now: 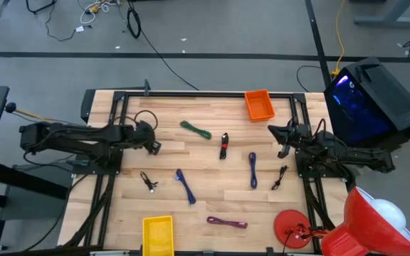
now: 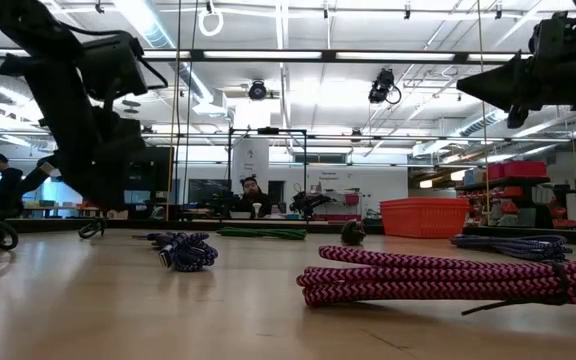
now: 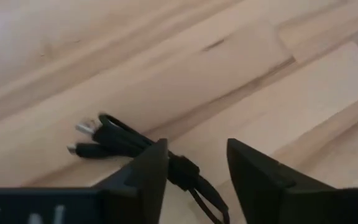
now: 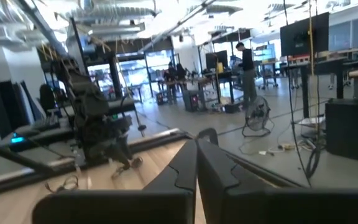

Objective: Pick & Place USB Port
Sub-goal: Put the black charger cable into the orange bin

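A black USB cable (image 3: 120,140), tied into a small bundle, lies flat on the wooden table; two plugs stick out at one end. In the high view it is hidden under my left gripper. My left gripper (image 3: 196,146) hovers above it, tilted down and open, and the bundle's tie shows in the gap between the fingers. The same gripper (image 1: 151,146) shows near the table's left side. At the right side of the table my right gripper (image 4: 197,146) is shut on nothing and points about level.
Other bundled cables lie about: green (image 1: 196,129), black-and-red (image 1: 224,146), blue (image 1: 184,186), purple-blue (image 1: 253,171), black (image 1: 280,178), magenta (image 1: 226,222). An orange bin (image 1: 259,104) stands at the far edge and a yellow bin (image 1: 158,235) at the near edge.
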Controlling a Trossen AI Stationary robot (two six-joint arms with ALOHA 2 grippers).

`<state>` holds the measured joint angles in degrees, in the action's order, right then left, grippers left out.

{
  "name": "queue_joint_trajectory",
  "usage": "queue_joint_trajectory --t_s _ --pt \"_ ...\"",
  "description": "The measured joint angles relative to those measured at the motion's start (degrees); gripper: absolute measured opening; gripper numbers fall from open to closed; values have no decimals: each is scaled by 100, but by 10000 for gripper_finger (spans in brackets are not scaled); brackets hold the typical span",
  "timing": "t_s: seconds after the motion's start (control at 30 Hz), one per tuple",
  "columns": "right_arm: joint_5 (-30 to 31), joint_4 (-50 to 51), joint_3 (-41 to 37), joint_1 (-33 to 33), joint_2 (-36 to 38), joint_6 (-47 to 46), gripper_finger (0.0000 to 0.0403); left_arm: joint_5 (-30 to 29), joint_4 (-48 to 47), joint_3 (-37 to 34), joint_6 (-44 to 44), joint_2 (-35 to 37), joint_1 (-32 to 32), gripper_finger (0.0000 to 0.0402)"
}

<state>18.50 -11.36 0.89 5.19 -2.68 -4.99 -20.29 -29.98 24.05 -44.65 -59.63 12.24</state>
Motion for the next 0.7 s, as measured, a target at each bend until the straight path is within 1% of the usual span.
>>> queue_joint_trajectory --t_s 0.17,0.27,0.37,0.53,0.63,0.7 --pt "0 326 0 0 0 3 16 97 243 0 -129 -31 90 234" --pt "0 495 0 0 0 3 16 218 183 188 -223 -34 149 254" --pt "0 633 0 0 0 -36 16 247 -219 492 -303 -36 154 260" --pt "4 795 0 0 0 -37 16 125 -1153 1202 -497 -34 152 256" --pt "0 814 0 -1 0 -44 16 128 -1786 1431 -809 -38 151 253" --pt "-4 816 0 -2 0 -48 16 160 -2264 1456 -1106 -38 114 253"
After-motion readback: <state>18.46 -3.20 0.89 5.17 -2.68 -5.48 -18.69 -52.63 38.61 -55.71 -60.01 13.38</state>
